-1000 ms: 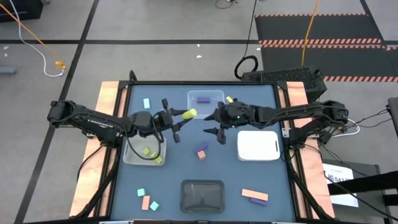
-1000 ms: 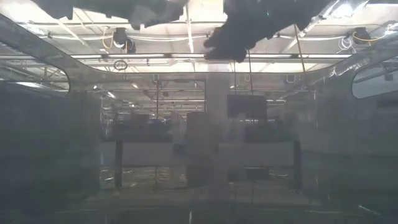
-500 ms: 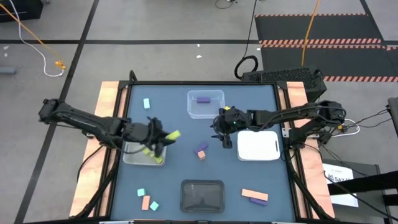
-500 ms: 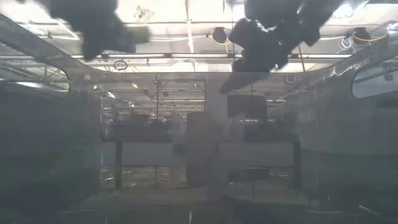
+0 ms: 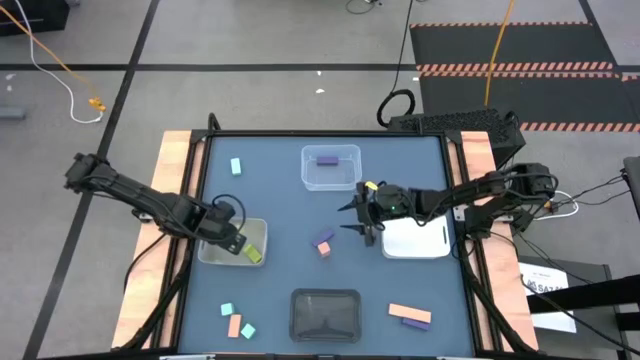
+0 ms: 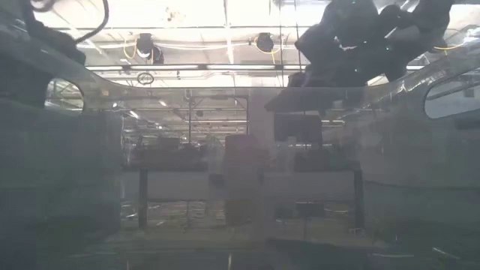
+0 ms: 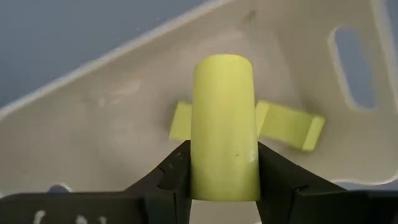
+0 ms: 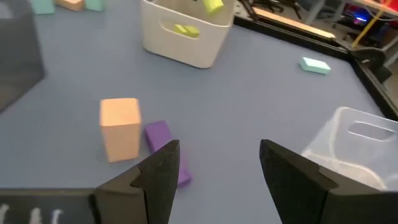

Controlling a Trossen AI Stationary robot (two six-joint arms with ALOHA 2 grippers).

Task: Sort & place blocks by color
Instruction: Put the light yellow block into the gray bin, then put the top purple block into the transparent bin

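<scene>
My left gripper (image 5: pixel 235 243) points down over the translucent tray (image 5: pixel 212 255), shut on a yellow-green block with a rounded end (image 7: pixel 224 118). Below it, two yellow-green blocks (image 7: pixel 289 124) lie on the tray's floor. My right gripper (image 5: pixel 352 217) hangs open above the table's middle, by the white tray's (image 5: pixel 420 240) left edge. Ahead of it on the table, a salmon block (image 8: pixel 120 129) stands beside a purple block (image 8: pixel 160 140); its fingers touch neither. Another purple block (image 5: pixel 326 160) lies in the clear tray (image 5: pixel 331 178). My left gripper pinches the yellow-green block by its two long sides (image 7: pixel 202 168) between the two fingers. The fingers come from above and lie along the block, whose rounded end (image 7: pixel 222 65) sticks out past the fingertips. The block is clear of the tray floor.
A black tray (image 5: pixel 324 315) sits at the near edge. A cyan block (image 5: pixel 236 166) lies at the far left. Cyan and salmon blocks (image 5: pixel 236 322) lie near left, and a salmon bar on a purple one (image 5: pixel 410 315) near right.
My left gripper has carried the yellow-green block from the table's middle toward the left edge, over the translucent tray. It has sunk, rolled and tipped from nearly level to pointing down. My right gripper has come down toward the table.
</scene>
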